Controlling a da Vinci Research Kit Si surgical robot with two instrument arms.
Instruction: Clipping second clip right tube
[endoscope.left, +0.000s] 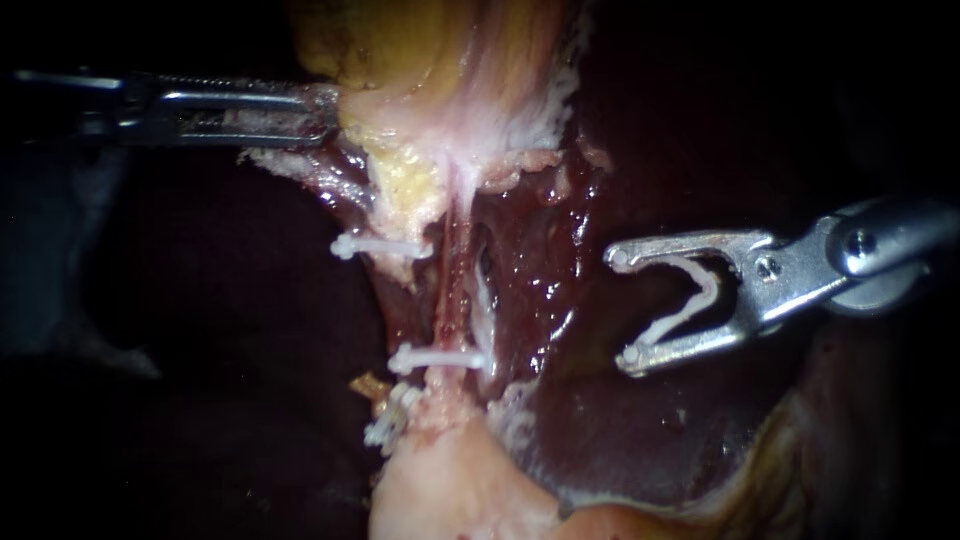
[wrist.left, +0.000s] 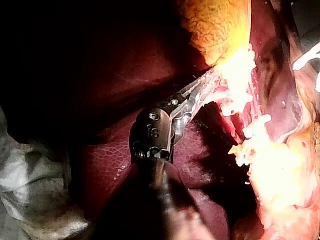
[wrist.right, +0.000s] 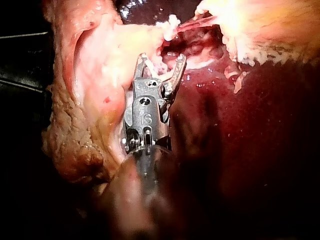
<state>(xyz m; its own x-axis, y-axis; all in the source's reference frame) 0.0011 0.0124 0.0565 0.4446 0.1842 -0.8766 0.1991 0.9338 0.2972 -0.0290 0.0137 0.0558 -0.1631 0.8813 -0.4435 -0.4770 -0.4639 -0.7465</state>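
My right instrument (endoscope.left: 623, 308) comes in from the right; its jaws stand wide apart and hold an open white clip (endoscope.left: 690, 300) seated between them. It hangs over the liver, to the right of the tubes and apart from them. A reddish tube (endoscope.left: 455, 285) runs down the middle, with a thin pale strand (endoscope.left: 484, 300) beside it on the right. One white clip (endoscope.left: 440, 358) crosses the tube low down. Another (endoscope.left: 383, 246) sits higher to the left, and a third (endoscope.left: 392, 420) lies lower left. My left instrument (endoscope.left: 322, 112) is shut on the gallbladder's (endoscope.left: 450, 60) pale edge.
Dark red liver (endoscope.left: 640, 430) lies under and around my right instrument. Pale fatty tissue (endoscope.left: 450, 490) bulges below the clips. In the right wrist view my right instrument (wrist.right: 161, 62) points at the tubes, with a pale tissue fold (wrist.right: 95, 75) beside it.
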